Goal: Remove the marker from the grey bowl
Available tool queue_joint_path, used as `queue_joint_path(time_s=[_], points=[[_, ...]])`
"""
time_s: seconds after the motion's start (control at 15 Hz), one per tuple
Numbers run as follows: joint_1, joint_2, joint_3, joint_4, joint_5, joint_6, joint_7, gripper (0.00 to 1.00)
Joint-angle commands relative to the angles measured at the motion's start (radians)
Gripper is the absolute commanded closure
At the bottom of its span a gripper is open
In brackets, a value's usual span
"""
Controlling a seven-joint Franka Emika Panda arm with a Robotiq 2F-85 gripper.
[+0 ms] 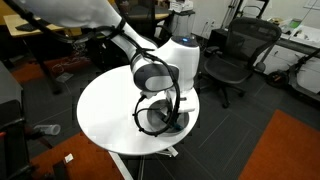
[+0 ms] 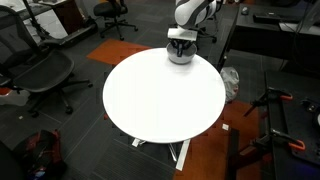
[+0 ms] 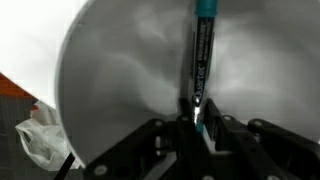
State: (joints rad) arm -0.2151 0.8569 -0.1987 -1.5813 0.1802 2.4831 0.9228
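The gripper [image 3: 198,122] is down inside the grey bowl [image 3: 110,90], which sits near the rim of the white table [image 2: 150,100]. The marker [image 3: 199,60] runs straight out from the fingers, teal end farthest and dark end between narrow-set jaws; I cannot tell whether they pinch it yet

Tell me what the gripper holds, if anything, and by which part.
The gripper appears shut on the marker, gripping its dark end, opposite the teal tip, at the grey bowl.
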Motion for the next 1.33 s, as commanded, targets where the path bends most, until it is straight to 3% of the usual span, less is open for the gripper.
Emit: queue_joint_path(time_s=[0.0, 0.6, 1.07, 1.27], points=[[0.003, -0.065, 0.010, -0.043, 0.028, 0.003, -0.058, 0.95], [0.069, -0.363, -0.017, -0.266, -0.018, 0.080, -0.214, 0.95], [0.137, -0.636, -0.002, -0.566, -0.084, 0.178, -0.387, 0.95], [0.152, -0.725, 0.025, -0.704, -0.079, 0.274, -0.472, 0.95]])
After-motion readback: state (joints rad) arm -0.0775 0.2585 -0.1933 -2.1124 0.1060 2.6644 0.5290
